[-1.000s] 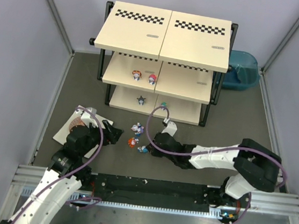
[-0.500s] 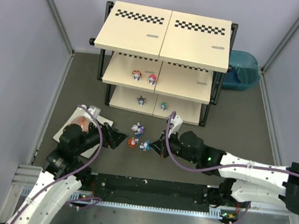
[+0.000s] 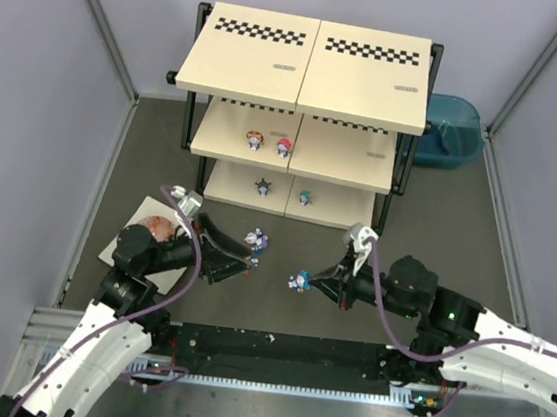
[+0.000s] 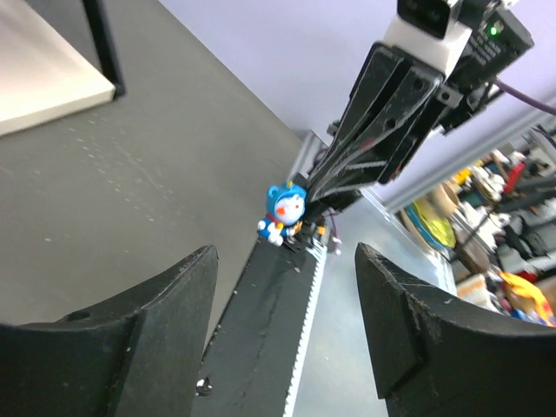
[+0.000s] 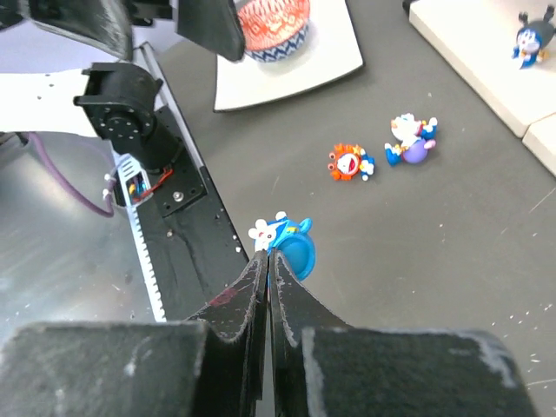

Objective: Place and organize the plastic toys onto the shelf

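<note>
My right gripper is shut on a blue and white toy and holds it above the floor; the toy also shows in the right wrist view and the left wrist view. My left gripper is open and empty, high above two toys lying on the floor: an orange-headed one and a purple and white one. The shelf stands at the back. Its middle tier holds two toys, and its bottom tier holds two more.
An orange-pink bowl sits on a white sheet at the left, behind my left arm. A blue tub stands to the right of the shelf. The black base rail runs along the near edge.
My right gripper has risen from the floor toys and drawn back to the right with the blue toy in it. My left gripper has moved right and risen, high above the two toys on the floor.
</note>
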Available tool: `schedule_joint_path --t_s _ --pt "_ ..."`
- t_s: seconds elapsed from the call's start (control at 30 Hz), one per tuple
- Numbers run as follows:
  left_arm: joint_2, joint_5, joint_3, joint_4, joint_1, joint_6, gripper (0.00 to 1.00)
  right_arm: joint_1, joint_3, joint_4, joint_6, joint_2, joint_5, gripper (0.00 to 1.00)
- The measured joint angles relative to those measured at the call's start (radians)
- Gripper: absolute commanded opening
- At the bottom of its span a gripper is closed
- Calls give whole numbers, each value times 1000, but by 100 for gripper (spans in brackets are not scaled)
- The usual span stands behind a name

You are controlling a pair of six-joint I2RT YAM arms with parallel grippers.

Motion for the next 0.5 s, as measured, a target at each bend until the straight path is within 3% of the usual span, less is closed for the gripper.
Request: schedule_joint_path --t_s 0.23,0.5 --pt "86 127 -6 114 0 -37 69 0 39 -87 -60 -93 -17 0" --pt "88 119 193 -126 -10 215 68 0 113 -152 -68 1 -79 0"
